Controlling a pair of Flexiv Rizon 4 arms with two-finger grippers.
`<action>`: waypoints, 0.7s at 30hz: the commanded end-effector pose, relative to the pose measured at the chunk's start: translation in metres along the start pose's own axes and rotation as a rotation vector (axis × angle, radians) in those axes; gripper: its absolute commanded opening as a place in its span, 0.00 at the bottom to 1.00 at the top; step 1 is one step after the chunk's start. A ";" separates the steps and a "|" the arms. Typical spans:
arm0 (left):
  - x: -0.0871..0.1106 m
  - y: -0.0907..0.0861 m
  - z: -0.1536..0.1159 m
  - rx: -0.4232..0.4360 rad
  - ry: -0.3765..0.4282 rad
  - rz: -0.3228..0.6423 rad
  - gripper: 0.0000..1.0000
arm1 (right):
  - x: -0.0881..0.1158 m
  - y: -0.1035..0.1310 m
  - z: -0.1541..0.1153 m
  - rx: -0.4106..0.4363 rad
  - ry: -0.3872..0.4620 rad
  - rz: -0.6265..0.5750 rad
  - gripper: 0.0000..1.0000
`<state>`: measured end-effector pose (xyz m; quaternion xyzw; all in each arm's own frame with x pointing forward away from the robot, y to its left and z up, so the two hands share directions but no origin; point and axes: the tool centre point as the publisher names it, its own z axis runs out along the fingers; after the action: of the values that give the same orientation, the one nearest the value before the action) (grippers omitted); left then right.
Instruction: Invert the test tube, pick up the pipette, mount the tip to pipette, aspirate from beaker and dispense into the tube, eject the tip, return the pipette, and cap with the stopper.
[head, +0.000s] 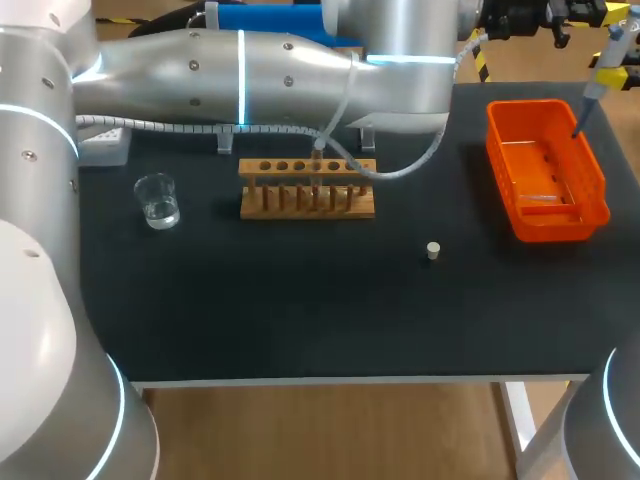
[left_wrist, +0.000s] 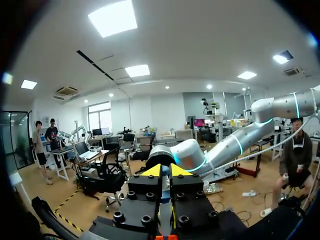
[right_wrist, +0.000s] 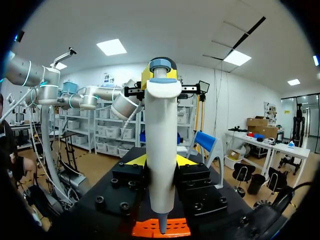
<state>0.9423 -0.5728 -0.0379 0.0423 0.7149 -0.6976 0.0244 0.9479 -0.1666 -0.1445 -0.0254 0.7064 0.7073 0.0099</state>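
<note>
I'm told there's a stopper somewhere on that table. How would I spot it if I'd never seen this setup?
Look at the black table, with a wooden rack at its back middle and an orange basket at the right. The stopper sits alone on the bare top between them, nearer the front. It is the only small, pale, stubby plug there.

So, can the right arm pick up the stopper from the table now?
Probably not yet: the right gripper is shut on the pipette, above the orange basket. The stopper itself lies in the open, with nothing near it.
</note>
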 end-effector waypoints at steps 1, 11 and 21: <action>0.005 -0.007 -0.020 -0.010 -0.041 0.002 1.00 | 0.001 0.001 0.000 0.004 -0.001 0.000 0.00; 0.006 -0.006 -0.098 -0.065 -0.142 -0.009 1.00 | 0.001 0.001 0.000 0.004 -0.001 0.000 0.00; 0.017 0.016 -0.197 -0.019 -0.158 -0.051 1.00 | 0.001 0.001 0.000 0.004 -0.001 0.000 0.00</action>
<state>0.9464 -0.4410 -0.0457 -0.0349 0.7332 -0.6762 0.0633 0.9476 -0.1665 -0.1444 -0.0254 0.7064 0.7073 0.0100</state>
